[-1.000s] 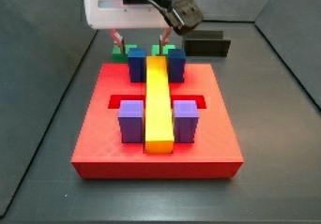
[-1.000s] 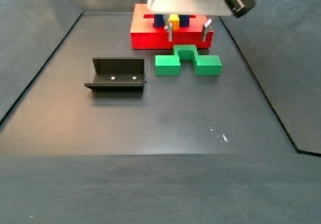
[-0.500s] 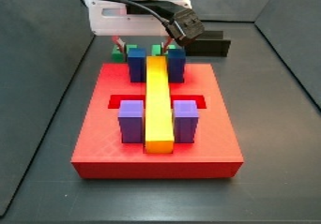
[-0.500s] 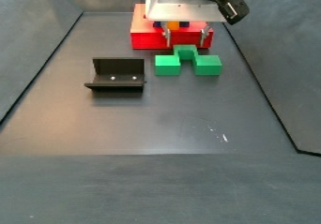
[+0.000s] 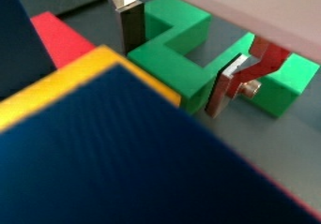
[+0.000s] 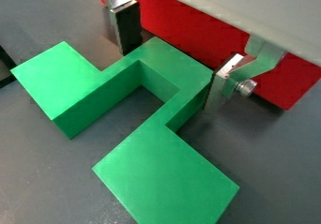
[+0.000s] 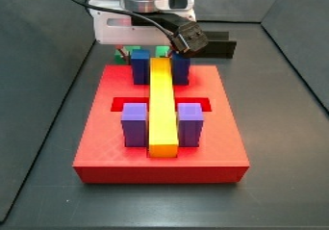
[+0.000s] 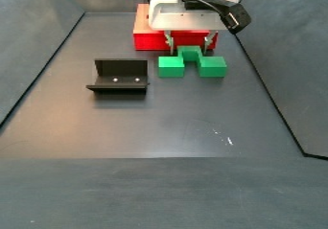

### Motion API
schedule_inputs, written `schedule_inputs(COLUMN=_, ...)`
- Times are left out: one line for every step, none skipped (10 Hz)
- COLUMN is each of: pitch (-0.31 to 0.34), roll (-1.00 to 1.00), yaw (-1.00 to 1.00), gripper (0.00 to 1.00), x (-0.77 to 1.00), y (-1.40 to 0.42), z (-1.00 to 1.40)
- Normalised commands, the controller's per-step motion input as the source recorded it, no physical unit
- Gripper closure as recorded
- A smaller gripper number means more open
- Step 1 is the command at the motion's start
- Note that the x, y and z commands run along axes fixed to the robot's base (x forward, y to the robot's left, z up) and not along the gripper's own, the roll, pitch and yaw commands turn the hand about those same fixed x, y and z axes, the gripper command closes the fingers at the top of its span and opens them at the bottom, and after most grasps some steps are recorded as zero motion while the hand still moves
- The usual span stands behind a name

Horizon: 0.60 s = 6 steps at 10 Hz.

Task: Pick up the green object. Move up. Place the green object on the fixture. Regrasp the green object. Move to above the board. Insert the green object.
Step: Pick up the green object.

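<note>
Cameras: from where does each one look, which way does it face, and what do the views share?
Wrist views: both on the arm, looking down past the fingers at the green object they straddle, beside the board.
Side view: at the board's near end, facing the gripper.
Side view: across the floor, fixture nearer, gripper beyond.
All four share the green object.

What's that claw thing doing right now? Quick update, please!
Claw open, low over the green object, fingers straddling its middle. Green object on the floor beside the board, not gripped. Fixture stands clear.
</note>
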Motion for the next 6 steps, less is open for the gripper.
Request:
schedule_inputs(pitch=0.000, roll=0.00, yaw=0.00, gripper=0.00, x=0.00, y=0.00, z=0.00)
schedule_inputs(pitch=0.000, roll=0.00, yaw=0.00, gripper=1.00, x=0.00, y=0.00, z=0.00)
schedule_inputs(pitch=0.000, roll=0.00, yaw=0.00, gripper=1.00, x=0.00, y=0.00, z=0.00)
schedule_inputs(pitch=0.000, roll=0.00, yaw=0.00, gripper=1.00, x=0.00, y=0.00, z=0.00)
schedule_inputs(pitch=0.000, roll=0.00, yaw=0.00, gripper=1.00, x=0.00, y=0.00, z=0.00)
schedule_inputs(pitch=0.000, roll=0.00, yaw=0.00, gripper=1.00, x=0.00, y=0.00, z=0.00)
